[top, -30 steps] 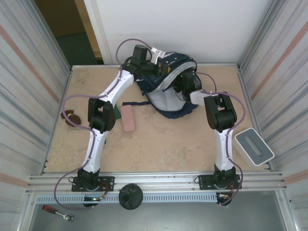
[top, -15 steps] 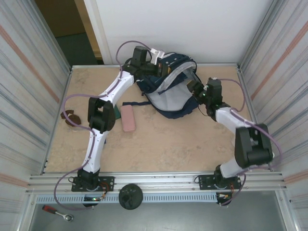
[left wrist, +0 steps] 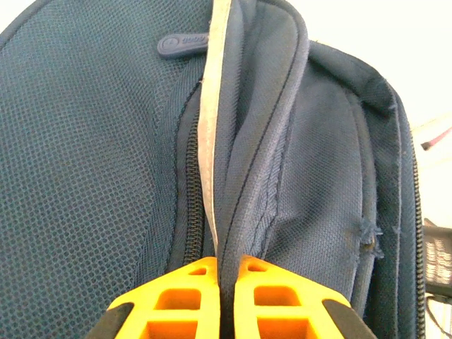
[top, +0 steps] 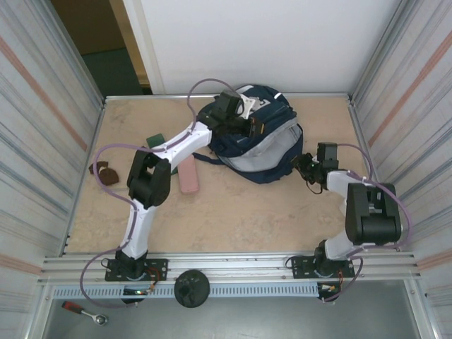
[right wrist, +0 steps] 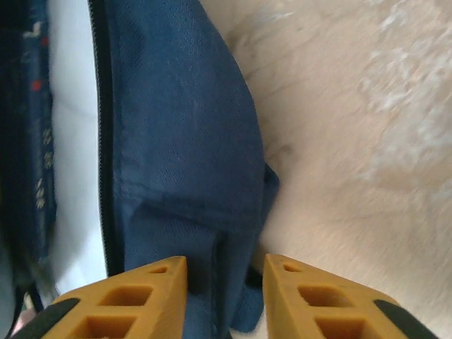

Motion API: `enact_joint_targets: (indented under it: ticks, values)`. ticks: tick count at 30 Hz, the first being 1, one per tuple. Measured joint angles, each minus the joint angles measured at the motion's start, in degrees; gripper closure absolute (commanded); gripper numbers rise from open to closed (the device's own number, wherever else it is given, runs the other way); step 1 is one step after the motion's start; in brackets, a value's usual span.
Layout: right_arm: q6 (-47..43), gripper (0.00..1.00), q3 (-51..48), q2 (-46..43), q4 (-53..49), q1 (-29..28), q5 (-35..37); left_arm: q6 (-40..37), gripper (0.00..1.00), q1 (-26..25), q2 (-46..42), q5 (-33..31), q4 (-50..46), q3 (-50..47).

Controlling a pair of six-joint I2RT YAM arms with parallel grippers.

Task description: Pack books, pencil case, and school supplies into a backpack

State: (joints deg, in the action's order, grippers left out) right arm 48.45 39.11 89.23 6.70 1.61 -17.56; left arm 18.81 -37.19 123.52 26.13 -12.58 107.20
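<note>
The navy backpack [top: 263, 145] lies at the back middle of the table with its grey panel facing the near side. My left gripper [top: 247, 124] rests on top of it, shut on a fold of the backpack's fabric [left wrist: 244, 176] beside a zipper; in the left wrist view the left gripper [left wrist: 226, 263] pinches that fold tightly. My right gripper [top: 308, 167] is low at the backpack's right edge. Seen from the wrist, the right gripper [right wrist: 224, 263] is open, its jaws astride a blue fabric edge [right wrist: 191, 141] without pressing it. The pink pencil case [top: 188, 174] lies left of the backpack. A green book is partly hidden behind my left arm.
The dark green book [top: 154, 139] sits on the table behind the left arm's elbow. Brown lumpy pieces [top: 104, 171] lie near the left wall. Metal walls close in both sides. Bare tabletop [top: 240, 219] stretches in front of the backpack.
The backpack has shifted right and its open flap has come down. My left gripper travelled right with the fabric. The right arm swung out, its gripper dropping to the backpack's right edge.
</note>
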Motion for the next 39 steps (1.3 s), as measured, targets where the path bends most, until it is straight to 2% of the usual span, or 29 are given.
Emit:
enact_joint_targets:
  ticks: [4,6,8,11,14,17,19,23,25,28,31,33,39]
  values:
    - [-3.7,0.75,7.6,5.7,-3.3,4.3,-2.4,3.7,0.96,-4.2,-2.1,-6.0,2.3,-3.4]
    - [-5.5,0.75,12.8,8.0,-5.3,6.2,-3.4,4.8,0.86,-6.0,-1.4,-8.5,2.3,-2.5]
    - [-7.0,0.73,16.5,8.5,-6.6,7.7,-3.7,5.6,0.77,-7.2,1.4,-9.8,0.4,2.5]
    - [-8.8,0.65,18.5,6.3,-8.3,9.6,-3.5,5.2,0.61,-8.2,7.1,-10.6,-1.3,13.4]
    - [-11.1,0.56,17.6,1.4,-12.7,11.3,-2.0,2.4,0.49,-8.3,7.0,-11.9,-3.2,15.7]
    - [-13.2,0.52,13.8,-6.7,-15.6,12.3,0.5,-2.5,0.40,-8.1,0.2,-14.8,-2.3,6.5]
    - [-13.9,0.49,10.3,-13.0,-17.2,11.7,1.4,-7.1,0.36,-7.7,-8.1,-17.3,-0.7,-5.9]
    - [-14.6,0.45,5.1,-20.6,-19.7,6.6,1.3,-17.8,0.31,-6.4,-22.5,-21.7,3.0,-26.3]
    - [-14.6,0.44,3.4,-21.8,-20.5,3.3,1.2,-23.4,0.31,-5.4,-27.1,-24.1,3.6,-32.9]
    - [-14.6,0.49,0.9,-21.9,-20.9,-1.0,1.7,-33.0,0.32,-3.0,-31.0,-27.0,4.0,-40.0]
    - [-14.4,0.59,-0.9,-20.6,-20.6,-2.4,2.8,-41.3,0.33,-1.0,-32.7,-29.6,5.3,-45.8]
    - [-14.3,0.65,-0.8,-17.1,-19.7,-2.3,3.2,-47.8,0.32,-0.3,-33.4,-30.3,6.9,-49.5]
    - [-14.3,0.74,4.0,-5.2,-19.1,-1.9,3.6,-64.1,0.32,0.0,-33.3,-30.3,8.3,-53.8]
